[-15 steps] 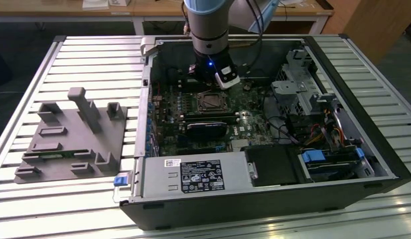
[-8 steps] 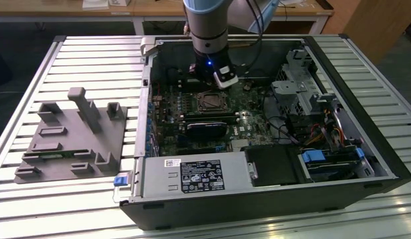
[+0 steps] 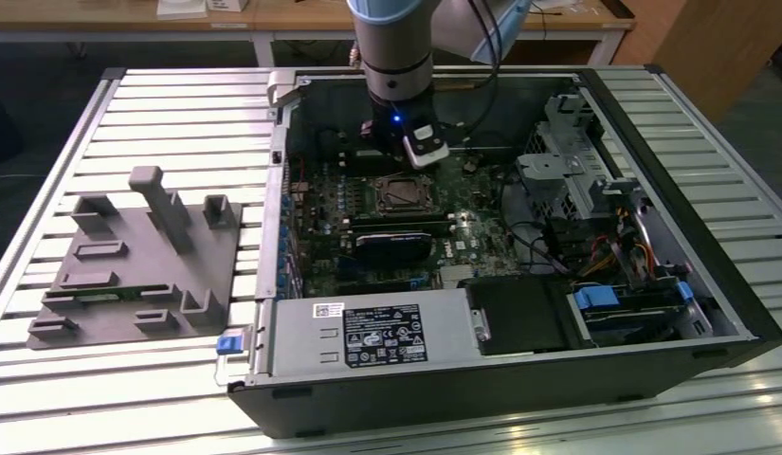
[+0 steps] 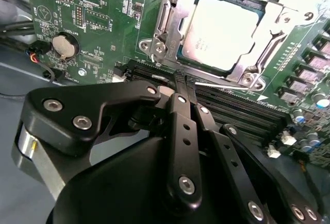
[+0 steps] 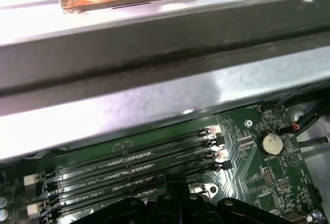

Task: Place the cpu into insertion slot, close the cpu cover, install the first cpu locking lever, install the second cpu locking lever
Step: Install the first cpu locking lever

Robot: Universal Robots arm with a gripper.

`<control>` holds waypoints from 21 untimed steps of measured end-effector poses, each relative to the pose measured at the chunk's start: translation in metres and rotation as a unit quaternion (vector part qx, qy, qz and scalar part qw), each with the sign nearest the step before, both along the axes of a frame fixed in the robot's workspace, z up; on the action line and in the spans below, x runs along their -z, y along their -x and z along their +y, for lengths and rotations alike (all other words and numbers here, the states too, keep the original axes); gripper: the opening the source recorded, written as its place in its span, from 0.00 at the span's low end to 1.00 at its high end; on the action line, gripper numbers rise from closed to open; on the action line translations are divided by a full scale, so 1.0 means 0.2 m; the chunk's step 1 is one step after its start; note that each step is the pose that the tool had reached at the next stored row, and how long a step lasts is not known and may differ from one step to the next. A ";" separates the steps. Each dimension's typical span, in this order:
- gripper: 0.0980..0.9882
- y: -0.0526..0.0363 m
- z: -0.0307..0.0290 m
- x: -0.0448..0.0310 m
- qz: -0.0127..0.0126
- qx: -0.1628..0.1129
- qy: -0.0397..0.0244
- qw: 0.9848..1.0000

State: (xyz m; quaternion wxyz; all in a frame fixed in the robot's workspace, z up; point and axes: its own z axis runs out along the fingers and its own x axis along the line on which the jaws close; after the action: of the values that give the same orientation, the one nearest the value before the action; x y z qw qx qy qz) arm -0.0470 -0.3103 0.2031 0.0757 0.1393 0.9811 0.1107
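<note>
Second wrist view is showing the black gripper [image 4: 181,82] nearest the lens, its fingers pressed together with nothing between them, tips hovering over the dark memory slots [image 4: 242,112]. Just beyond those slots the cpu [image 4: 223,34] is lying flat in its socket on the green motherboard [image 4: 103,7], with the cpu cover [image 4: 167,28] sitting as a silvery frame around it. Farther out, the exterior view is showing the arm [image 3: 393,57] reaching down into the open computer case [image 3: 694,284], which is lying on a slatted table [image 3: 175,104] beside a grey fixture [image 3: 137,265].
</note>
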 end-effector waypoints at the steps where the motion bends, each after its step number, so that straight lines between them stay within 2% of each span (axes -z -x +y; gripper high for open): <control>1: 0.01 0.000 0.003 0.001 0.000 0.003 0.000 1.000; 7: 0.01 0.009 0.023 0.004 0.000 0.019 0.000 1.000; 11: 0.01 0.012 0.025 0.009 0.000 0.033 0.000 0.999; 21: 0.01 0.013 0.025 0.031 0.000 0.075 0.002 0.997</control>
State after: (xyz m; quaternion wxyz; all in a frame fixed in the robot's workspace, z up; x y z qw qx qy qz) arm -0.0496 -0.3052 0.1969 0.0842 0.2119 0.9683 0.1023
